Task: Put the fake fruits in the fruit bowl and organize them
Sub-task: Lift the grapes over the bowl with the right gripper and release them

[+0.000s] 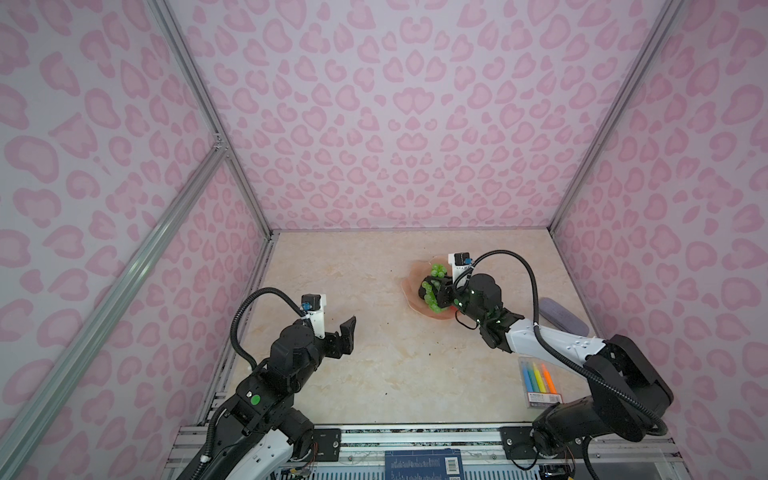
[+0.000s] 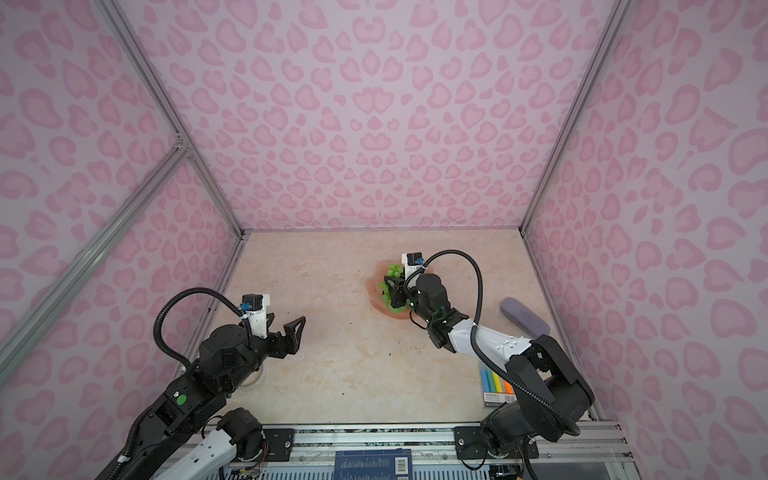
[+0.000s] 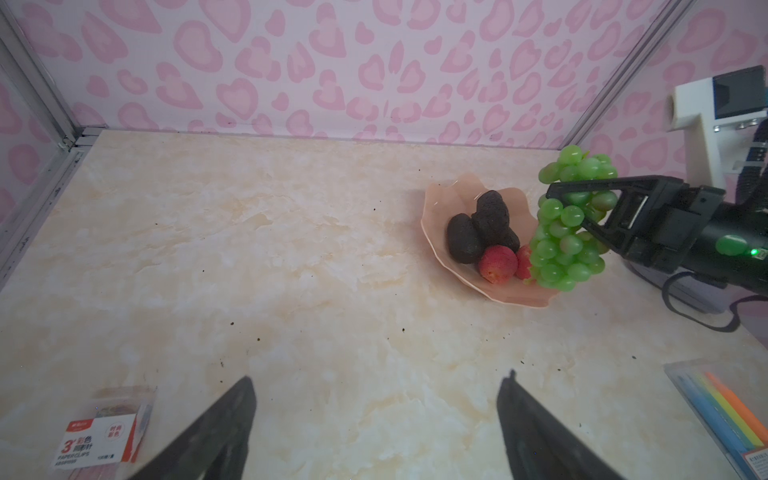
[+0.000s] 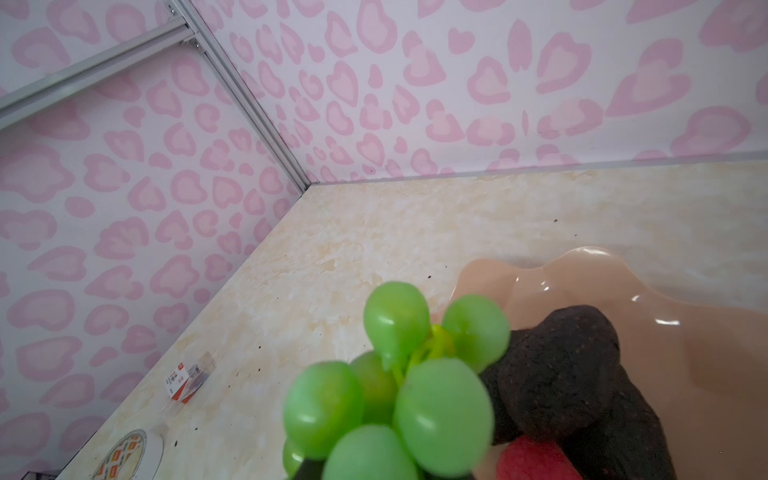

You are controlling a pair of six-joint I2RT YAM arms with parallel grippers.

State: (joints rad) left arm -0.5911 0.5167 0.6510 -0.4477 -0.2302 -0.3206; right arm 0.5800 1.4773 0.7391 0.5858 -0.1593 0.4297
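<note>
Paper-clip pack (image 3: 99,432): on the tabletop (image 3: 291,249) at the far left. It is not part of the task.
Left gripper (image 3: 379,376): jaws wide apart, holding nothing. It hangs over bare tabletop, well apart from the bowl.
Fruit bowl (image 3: 438,208): sits right of centre, toward the back wall.
Avocados (image 3: 492,218): dark, bumpy pieces piled together in the middle of the bowl.
Strawberry (image 3: 498,264): in the bowl, touching the avocado pile on its near side.
Second red fruit (image 3: 524,262): in the bowl just beside the strawberry and half hidden by the grapes. It is probably the apple, but I cannot tell.
Grapes (image 3: 561,241): held over the right side of the bowl. Whether the lowest ones touch the dish cannot be told.
Right gripper (image 3: 557,197): clamped on the grapes.
Oblong case (image 1: 561,316) and marker pack (image 1: 540,382): on the right edge of the tabletop, not part of the task.
Done: every fruit but the grapes lies in the bowl, and no fruit shows loose on the tabletop.
Left: set the grapes down, release them, and perhaps tidy the pile.
</note>
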